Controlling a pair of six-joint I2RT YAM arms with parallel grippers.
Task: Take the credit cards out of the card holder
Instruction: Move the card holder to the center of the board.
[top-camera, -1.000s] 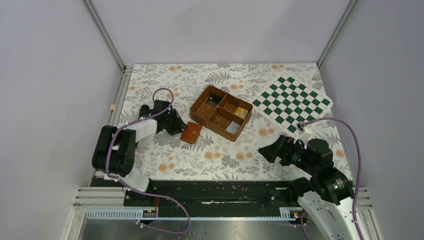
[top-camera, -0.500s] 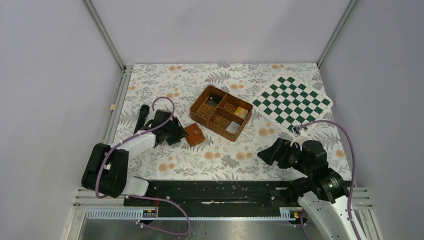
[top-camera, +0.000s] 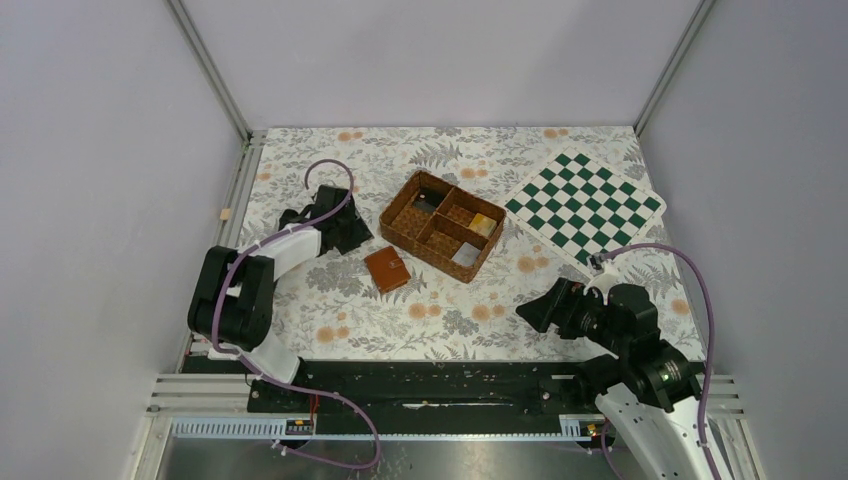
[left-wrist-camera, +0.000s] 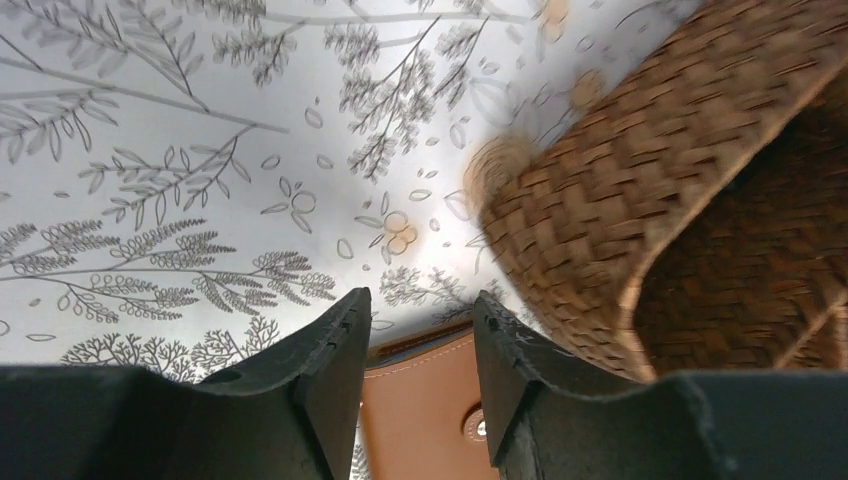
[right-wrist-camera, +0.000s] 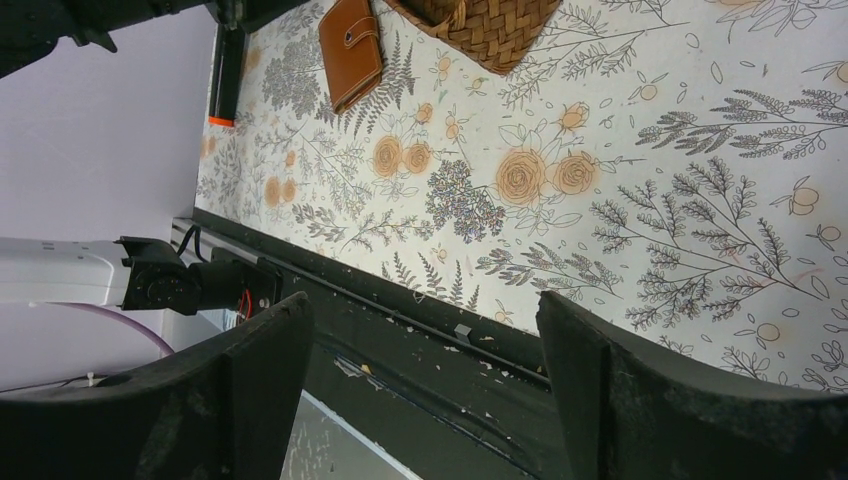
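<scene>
My left claw (top-camera: 356, 238) has drawn back from the holder (top-camera: 386, 269), which it touched half a second ago. Its fingers stand partly apart and grip nothing. The holder lies shut and free on the desk (top-camera: 450, 312), just in front of the basket (top-camera: 425, 257), turned a little since a second ago. My right claw (top-camera: 531, 308) has hardly shifted. It is raised over the near right, gaping wide and empty. The chessboard (top-camera: 584, 205) lies far right. The desk wears a floral print, closed in by pale lilac walls (top-camera: 100, 150) and metal posts (top-camera: 208, 68).
</scene>
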